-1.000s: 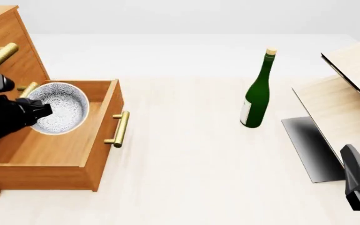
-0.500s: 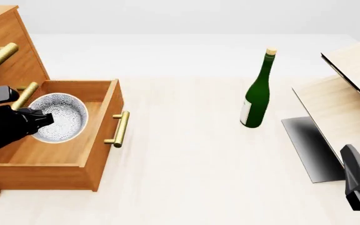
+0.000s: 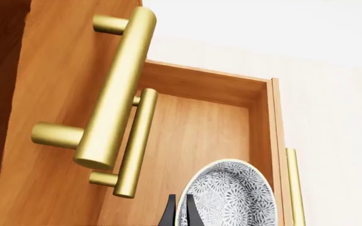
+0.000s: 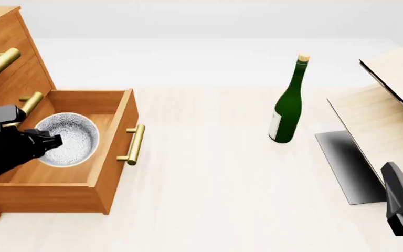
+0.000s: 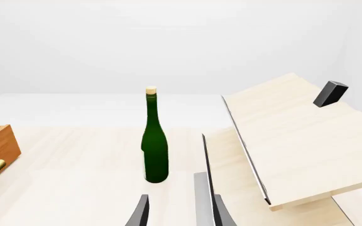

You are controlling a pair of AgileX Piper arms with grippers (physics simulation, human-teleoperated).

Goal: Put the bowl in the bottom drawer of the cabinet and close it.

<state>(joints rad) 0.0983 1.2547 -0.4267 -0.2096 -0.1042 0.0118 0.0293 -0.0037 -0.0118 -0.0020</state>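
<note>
**Bowl is lowered into the open bottom drawer**

In the last second the left gripper has brought the bowl down. Before, the bowl was tilted and held above the drawer; now it is still tilted, lowered into the bottom drawer. I cannot tell if it already touches the drawer floor. The left gripper is clenched on the rim of the bowl; in the left wrist view its two thin fingers pinch the rim at the edge of the picture.

I think this means the placing step is almost finished. What is left is to lower the bowl to the drawer floor, if it is not there already, release it, take the arm out, and push the drawer shut by its front or its brass handle. The drawer is pulled far out from the cabinet, so the push will be long.

The right gripper waits at the right side, far from the cabinet. Its fingers stand apart and hold nothing.

The table is white. A green bottle stands upright in the middle of it, well apart from the drawer. On the right is a pale wooden structure with sloped boards. The room behind is plain white.
</note>
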